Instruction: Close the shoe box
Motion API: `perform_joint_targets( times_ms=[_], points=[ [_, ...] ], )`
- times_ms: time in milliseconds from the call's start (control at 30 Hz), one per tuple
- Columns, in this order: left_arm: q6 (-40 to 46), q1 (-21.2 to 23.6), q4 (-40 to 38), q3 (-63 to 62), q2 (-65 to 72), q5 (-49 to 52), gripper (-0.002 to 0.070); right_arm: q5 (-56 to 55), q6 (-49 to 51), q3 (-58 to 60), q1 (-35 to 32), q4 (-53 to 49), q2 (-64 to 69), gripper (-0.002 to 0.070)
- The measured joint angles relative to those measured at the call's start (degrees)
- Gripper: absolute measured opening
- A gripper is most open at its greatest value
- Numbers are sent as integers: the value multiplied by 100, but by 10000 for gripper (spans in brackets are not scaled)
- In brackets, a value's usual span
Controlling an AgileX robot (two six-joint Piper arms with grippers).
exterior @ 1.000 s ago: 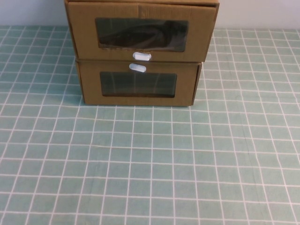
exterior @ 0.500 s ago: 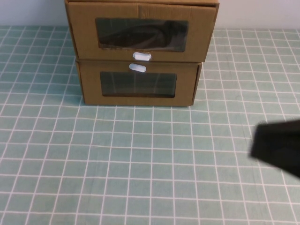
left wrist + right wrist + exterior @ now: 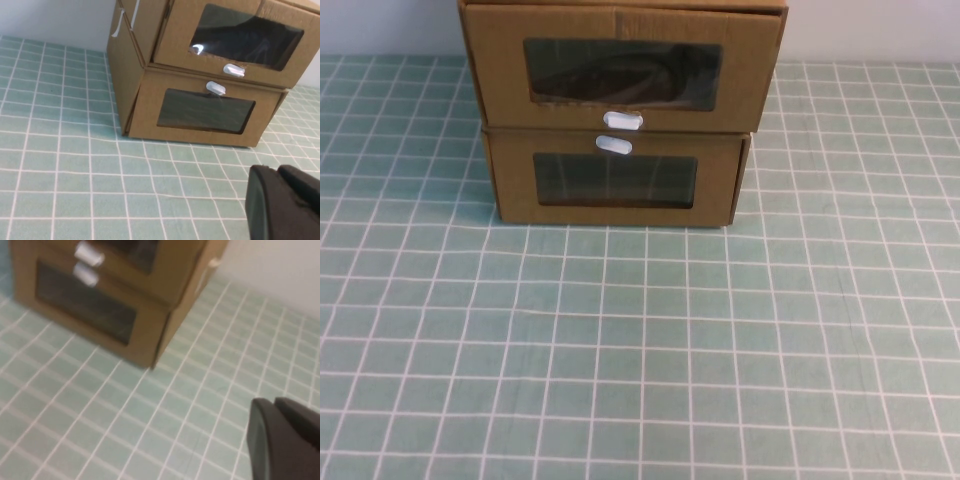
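The shoe box (image 3: 622, 68) is the upper of two stacked cardboard boxes at the table's far middle. It has a dark window and a white pull tab (image 3: 622, 120) below it. In the left wrist view the shoe box (image 3: 235, 40) has its drawer front standing a little out from its sleeve. It also shows in the right wrist view (image 3: 165, 265). Neither gripper shows in the high view. My left gripper (image 3: 277, 172) hangs shut and empty over the mat, well short of the boxes. My right gripper (image 3: 274, 401) is also shut and empty, off to the boxes' right.
The twin box (image 3: 615, 180) sits under the shoe box, its white tab (image 3: 615, 144) above its window. A green checked mat (image 3: 640, 350) covers the table. A pale wall stands behind the boxes.
Half a second ago a dark blurred arm part showed at the right edge of the high view; it has gone out of view. The boxes have not moved.
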Motion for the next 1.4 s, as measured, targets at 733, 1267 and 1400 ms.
perform_joint_targets(
  times_ms=[733, 1267, 1400],
  points=[
    [71, 0, 149, 12, 0, 61, -4, -797, 2948, 3246, 0, -1726, -3678, -14],
    [82, 0, 186, 51, 0, 84, -4, -797, 2948, 3305, 0, -1729, -3678, -14],
    [82, 0, 313, 315, 0, 4, -4, -797, 2948, 3305, 0, -1729, -3678, -14]
  ],
)
